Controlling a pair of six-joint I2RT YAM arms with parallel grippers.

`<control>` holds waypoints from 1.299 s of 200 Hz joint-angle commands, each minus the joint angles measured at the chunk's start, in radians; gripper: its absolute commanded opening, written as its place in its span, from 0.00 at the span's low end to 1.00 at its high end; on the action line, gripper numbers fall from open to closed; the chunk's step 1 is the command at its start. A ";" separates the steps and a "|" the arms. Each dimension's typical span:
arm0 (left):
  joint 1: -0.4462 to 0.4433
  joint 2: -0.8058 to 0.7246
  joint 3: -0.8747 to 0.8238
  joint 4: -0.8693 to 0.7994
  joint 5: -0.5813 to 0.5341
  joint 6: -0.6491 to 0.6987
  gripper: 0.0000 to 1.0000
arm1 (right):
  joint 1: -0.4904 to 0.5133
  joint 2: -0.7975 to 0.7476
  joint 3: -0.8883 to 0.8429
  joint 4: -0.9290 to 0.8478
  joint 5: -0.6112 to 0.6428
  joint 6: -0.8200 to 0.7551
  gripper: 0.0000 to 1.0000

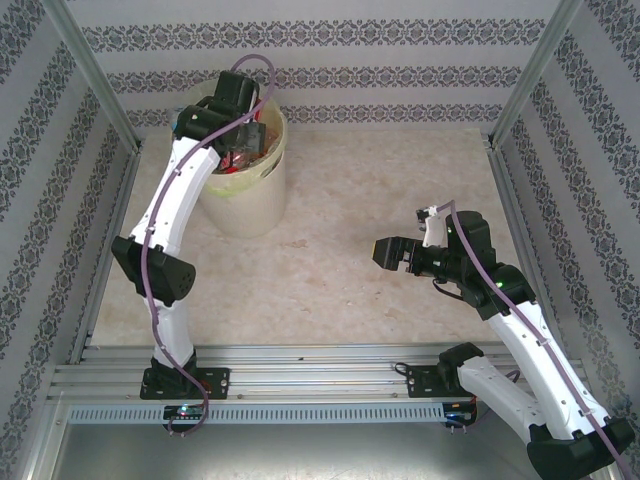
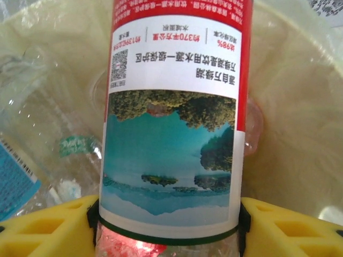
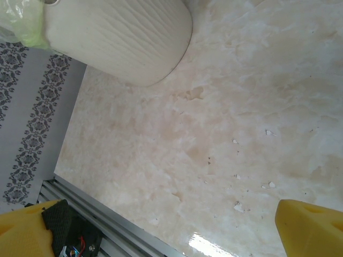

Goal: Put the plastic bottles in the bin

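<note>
left gripper (image 2: 169, 227) clamps bottle (image 2: 171, 134) over bin (image 1: 250, 205) at 11 o'clock, lined up for drop; right gripper (image 1: 388, 252) wide open, empty, idle at 3 o'clock

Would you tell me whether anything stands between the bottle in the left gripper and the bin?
Nothing visible does: the left gripper holds the red-labelled bottle right over the open bin, with clear bottles already lying inside.

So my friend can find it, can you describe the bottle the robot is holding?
Find the round cream bin at the table's far left. The left gripper reaches into its top, gripping one bottle between yellow fingers. Unlike the clear bottles beside it, it wears a red label picturing a lake and trees.
</note>
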 commanded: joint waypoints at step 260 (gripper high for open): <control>-0.044 -0.851 -0.864 0.403 0.288 -0.069 1.00 | -0.006 0.013 0.121 0.005 0.218 -0.112 0.98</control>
